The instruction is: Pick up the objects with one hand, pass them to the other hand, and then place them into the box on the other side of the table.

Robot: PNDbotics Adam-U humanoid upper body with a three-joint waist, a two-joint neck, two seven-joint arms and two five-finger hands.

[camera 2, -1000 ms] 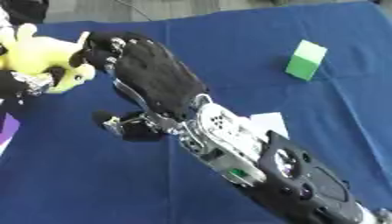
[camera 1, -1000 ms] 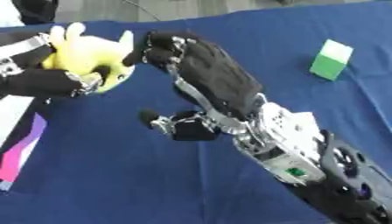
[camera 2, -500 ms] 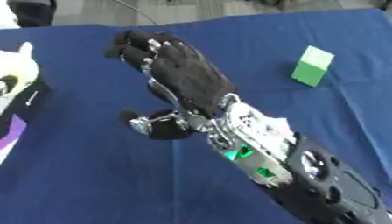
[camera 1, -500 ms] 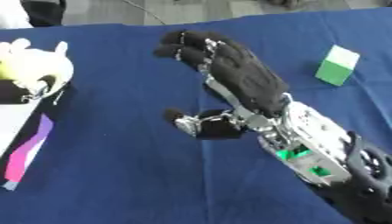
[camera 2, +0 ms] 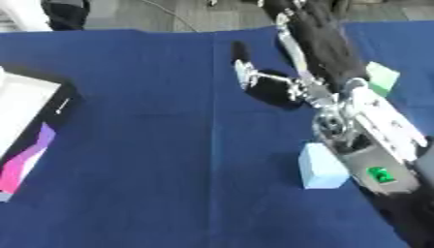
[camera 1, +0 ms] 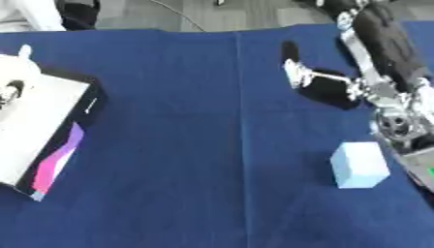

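Left eye view: blue cloth-covered surface, wrinkled down the middle. Box at the left edge, white top, dark side with a pink and purple stripe. Pale toy over the box's far corner, mostly cut off by the frame. Right hand near the far right corner, fingers straight, thumb spread wide, holding nothing. Light blue cube by the right edge, near the arm. Left hand too little visible to judge.

Right eye view: same layout, shifted. Green block just beyond the forearm, at the right edge, partly hidden.
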